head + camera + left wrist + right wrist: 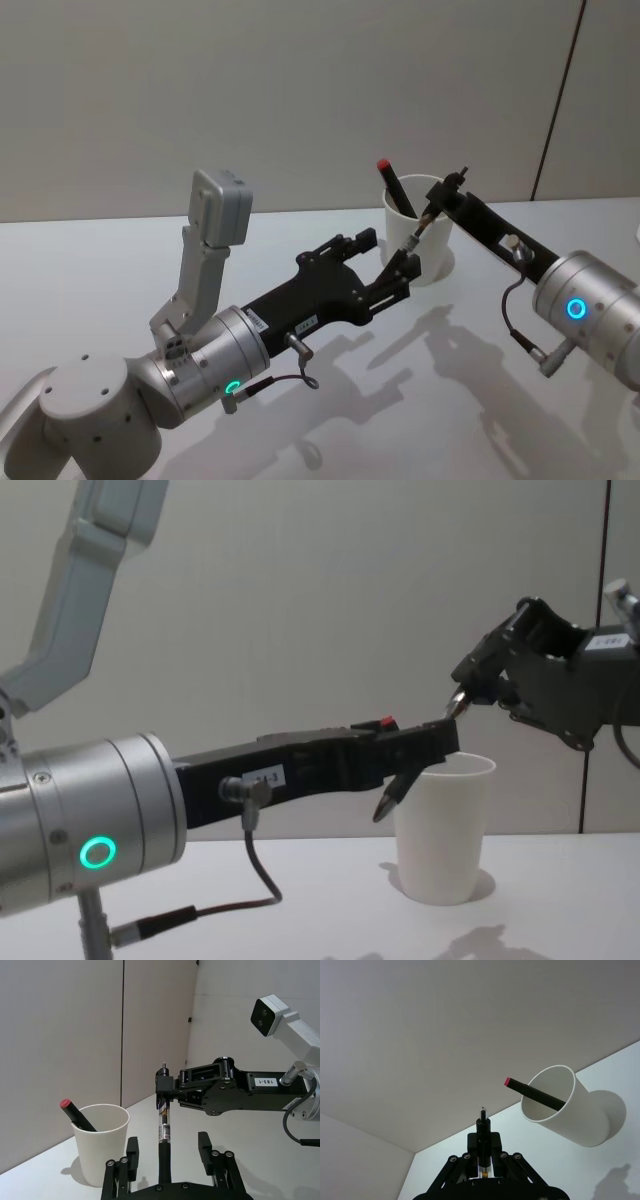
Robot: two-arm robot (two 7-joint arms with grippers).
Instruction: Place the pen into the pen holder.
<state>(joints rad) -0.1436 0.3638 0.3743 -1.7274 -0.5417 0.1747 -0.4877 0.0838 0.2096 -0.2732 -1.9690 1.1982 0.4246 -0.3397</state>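
Just beside the plain white tapered paper cup (pixel 420 240) on the white desk (pixel 120 270), the right claw (pixel 167 1091) is clenched on a slim black pen with a clear barrel (pixel 164 1130), held above the desk. The left claw (pixel 167 1152) stands released, its fingers either side of the pen's lower part. A black red-tipped marker (pixel 535 1092) leans inside the cup.

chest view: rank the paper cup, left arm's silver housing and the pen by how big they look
1. Left arm's silver housing, though it sits nearest the camera, so its size is inflated.
2. Paper cup.
3. Pen, mostly hidden between the left pincer and right pincer.
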